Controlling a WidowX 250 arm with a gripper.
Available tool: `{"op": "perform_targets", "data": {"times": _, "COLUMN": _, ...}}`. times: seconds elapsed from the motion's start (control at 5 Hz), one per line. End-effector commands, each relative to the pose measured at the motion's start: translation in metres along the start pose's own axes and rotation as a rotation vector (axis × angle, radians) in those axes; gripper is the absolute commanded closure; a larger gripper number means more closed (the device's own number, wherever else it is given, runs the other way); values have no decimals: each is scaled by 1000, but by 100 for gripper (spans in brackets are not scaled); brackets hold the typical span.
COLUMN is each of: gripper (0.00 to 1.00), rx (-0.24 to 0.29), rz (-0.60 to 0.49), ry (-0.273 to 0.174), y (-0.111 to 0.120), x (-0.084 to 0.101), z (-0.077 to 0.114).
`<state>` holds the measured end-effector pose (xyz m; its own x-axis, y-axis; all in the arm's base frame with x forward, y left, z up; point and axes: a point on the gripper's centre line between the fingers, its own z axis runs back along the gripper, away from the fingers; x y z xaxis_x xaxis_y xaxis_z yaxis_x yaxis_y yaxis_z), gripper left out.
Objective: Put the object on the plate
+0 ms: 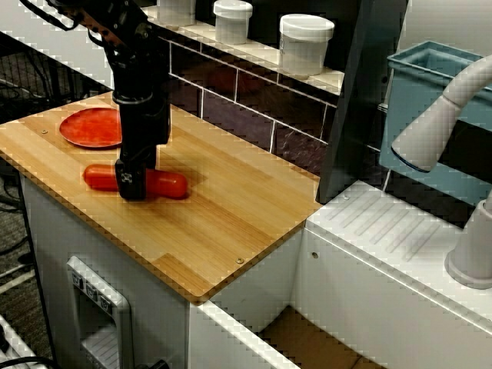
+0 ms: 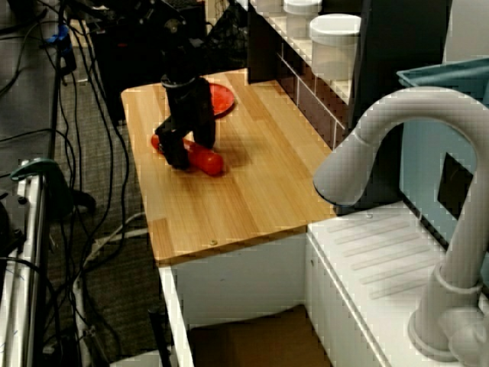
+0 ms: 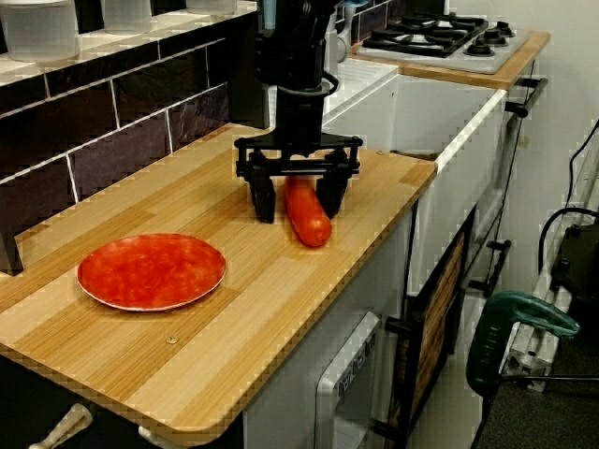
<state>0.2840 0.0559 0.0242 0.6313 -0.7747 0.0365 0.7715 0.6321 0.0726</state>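
Grasp step in hand: gripper [image 3: 297, 195] lowered over the sausage [image 3: 306, 212], fingers [image 3: 265, 197] wide, straddling it without clear contact, sausage lying flat on the surface [image 3: 281, 281] near the plate [image 3: 151, 270]. Next: closing, lifting, carrying to the plate. Finger gap plain only from the plate-end view; hidden by the gripper body elsewhere.

One view looks down across the wooden worktop [image 1: 231, 207] from its front corner. Another looks from above the tap side. The third looks down from the opposite end. All share the worktop.
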Motion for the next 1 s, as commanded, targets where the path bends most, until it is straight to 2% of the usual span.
{"op": "perform_targets", "data": {"times": 0.0, "gripper": 100, "rx": 14, "rz": 11, "ry": -11, "y": 11, "x": 3, "z": 6}}
{"op": "perform_targets", "data": {"times": 0.2, "gripper": 100, "rx": 14, "rz": 12, "ry": -29, "y": 15, "x": 3, "z": 22}}
{"op": "perform_targets", "data": {"times": 0.4, "gripper": 100, "rx": 8, "rz": 20, "ry": -75, "y": 22, "x": 4, "z": 52}}
{"op": "perform_targets", "data": {"times": 0.6, "gripper": 100, "rx": 35, "rz": 95, "ry": -123, "y": 40, "x": -5, "z": 79}}
{"op": "perform_targets", "data": {"times": 0.8, "gripper": 100, "rx": 48, "rz": 143, "ry": -150, "y": 59, "x": -17, "z": 91}}
